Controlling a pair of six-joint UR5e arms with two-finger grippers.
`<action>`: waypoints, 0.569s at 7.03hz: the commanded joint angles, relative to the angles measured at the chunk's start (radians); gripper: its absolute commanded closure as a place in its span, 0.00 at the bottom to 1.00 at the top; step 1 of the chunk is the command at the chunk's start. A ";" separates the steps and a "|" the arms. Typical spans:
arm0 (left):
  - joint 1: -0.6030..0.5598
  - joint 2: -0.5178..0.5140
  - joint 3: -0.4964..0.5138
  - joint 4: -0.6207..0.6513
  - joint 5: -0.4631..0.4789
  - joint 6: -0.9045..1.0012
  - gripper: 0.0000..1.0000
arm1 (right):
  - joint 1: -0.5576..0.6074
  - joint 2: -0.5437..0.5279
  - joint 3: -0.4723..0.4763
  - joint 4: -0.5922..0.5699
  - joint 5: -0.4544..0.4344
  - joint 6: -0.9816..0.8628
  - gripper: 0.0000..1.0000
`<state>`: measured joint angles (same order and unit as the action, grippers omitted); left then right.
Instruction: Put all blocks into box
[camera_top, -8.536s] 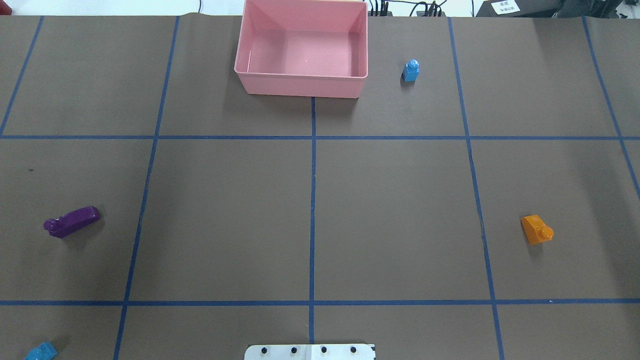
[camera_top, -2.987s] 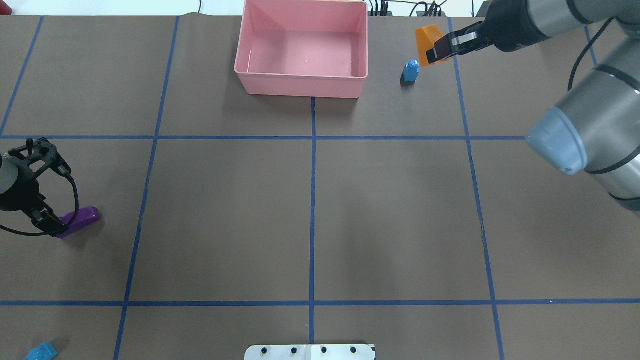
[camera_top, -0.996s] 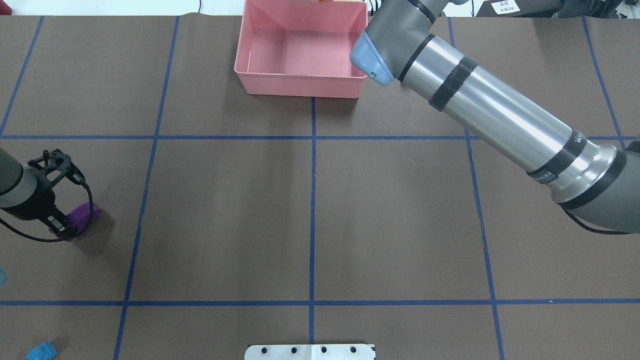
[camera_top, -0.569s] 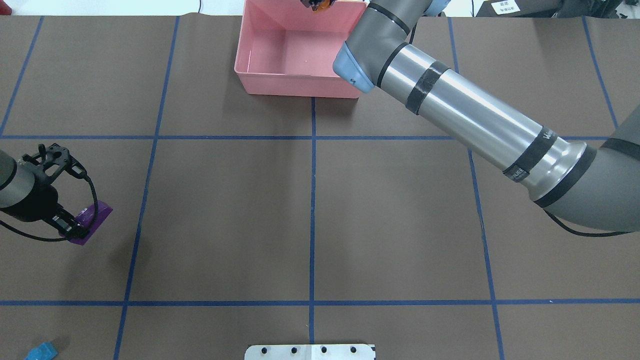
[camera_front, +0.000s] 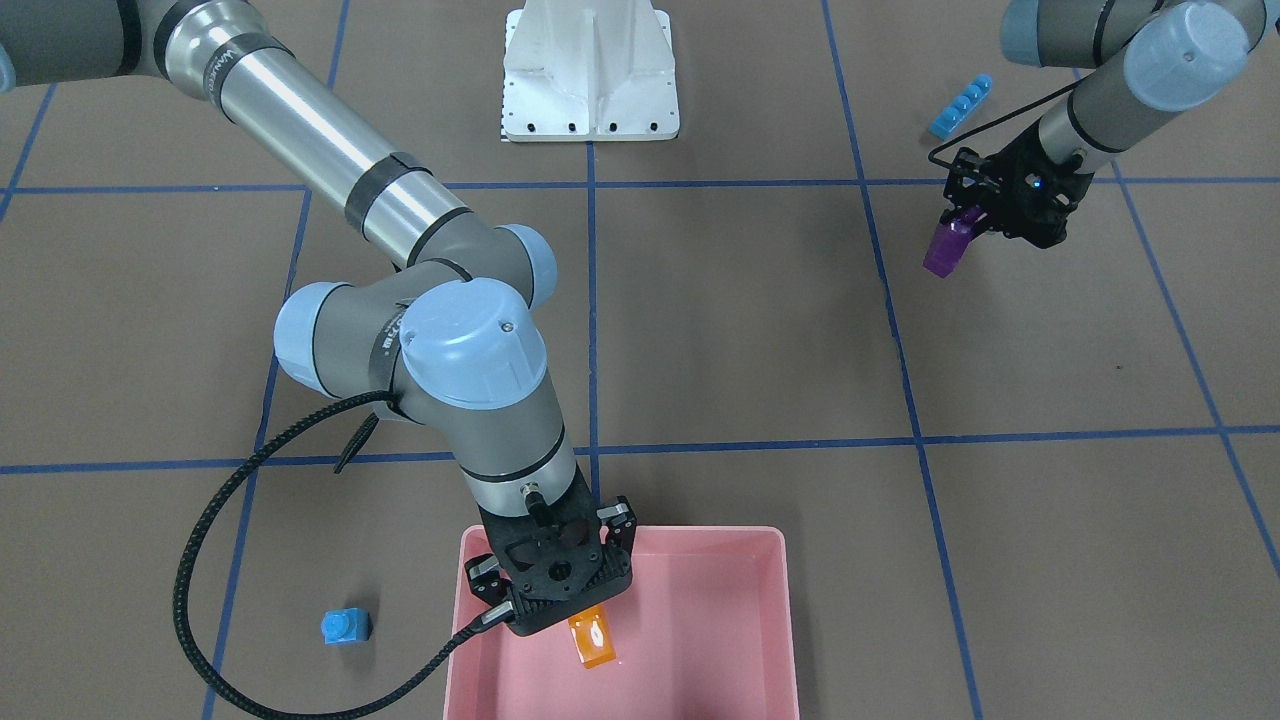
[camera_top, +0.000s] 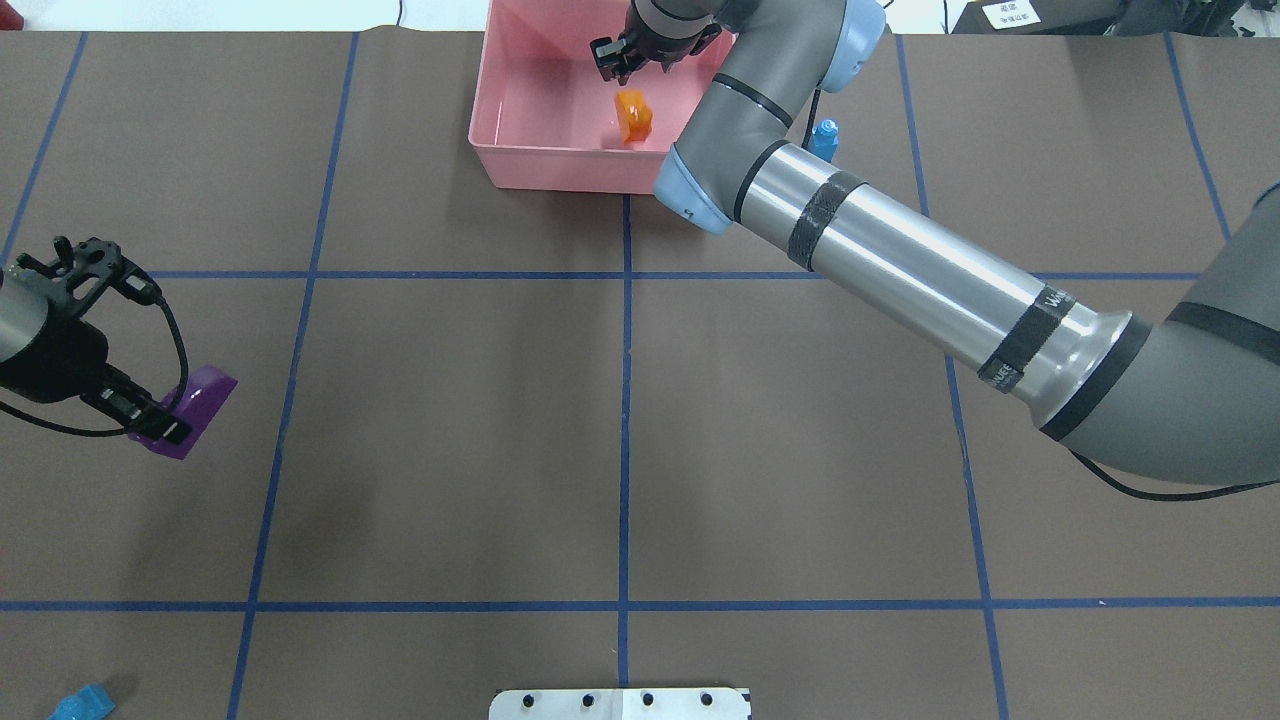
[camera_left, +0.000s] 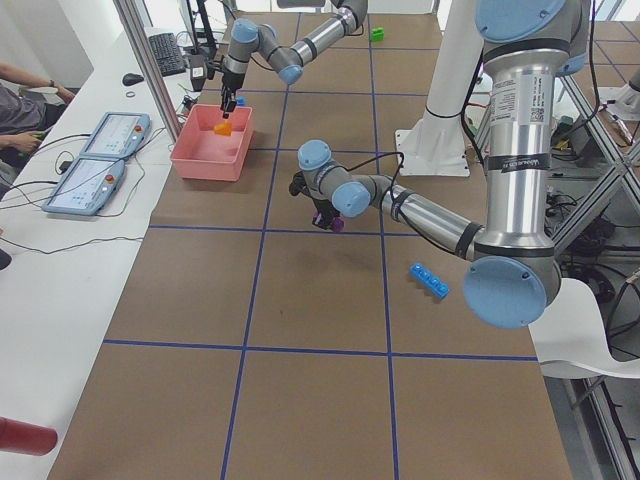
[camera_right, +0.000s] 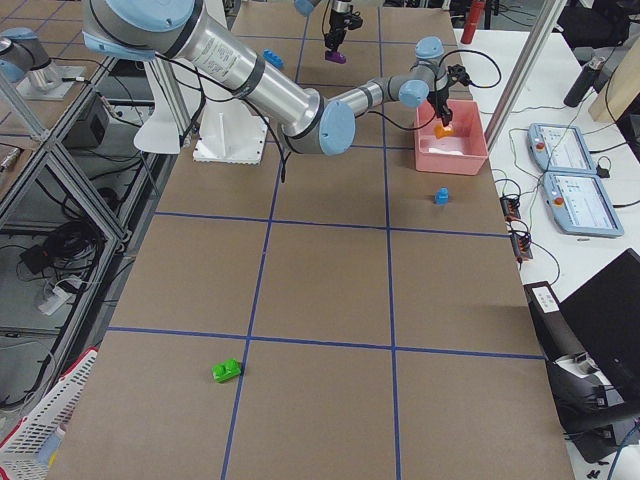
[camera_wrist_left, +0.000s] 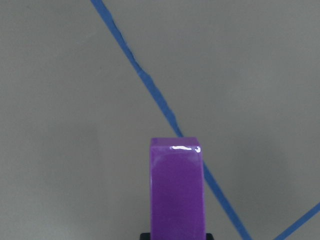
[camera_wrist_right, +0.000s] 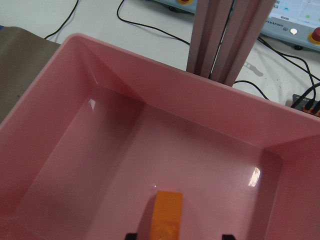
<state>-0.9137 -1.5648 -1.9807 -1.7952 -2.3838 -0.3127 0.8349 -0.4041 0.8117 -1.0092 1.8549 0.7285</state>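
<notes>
Jaws have not yet reached the long blue block (camera_top: 82, 702), nearest me at 9 o'clock, nor the green block (camera_right: 226, 371) far out at 3 o'clock. At 10 o'clock my left gripper (camera_top: 165, 425) clenches the purple block (camera_top: 205, 395) by one end, off the surface for carrying. Farthest, at 12 o'clock, my right gripper (camera_top: 620, 62) hangs inside the box's (camera_top: 590, 170) walls, jaws released wide, so the orange block (camera_top: 634, 113) lands inside. The small blue block (camera_top: 824, 135) waits at the box's 3 o'clock.

A robotics lab — blue-taped grid table (camera_top: 450, 450), teach pendants (camera_right: 563, 148), aluminium framing (camera_left: 150, 70), trailing cables (camera_right: 60, 245).
</notes>
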 joint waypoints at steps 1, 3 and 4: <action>-0.124 -0.128 0.000 -0.003 -0.102 -0.172 1.00 | 0.060 0.002 0.047 -0.082 0.128 0.055 0.01; -0.139 -0.295 0.019 -0.012 -0.095 -0.470 1.00 | 0.128 -0.018 0.238 -0.427 0.181 -0.018 0.01; -0.139 -0.354 0.046 -0.012 -0.084 -0.527 1.00 | 0.156 -0.083 0.333 -0.519 0.185 -0.059 0.01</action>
<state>-1.0479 -1.8394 -1.9596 -1.8048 -2.4772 -0.7331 0.9553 -0.4323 1.0328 -1.3898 2.0223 0.7173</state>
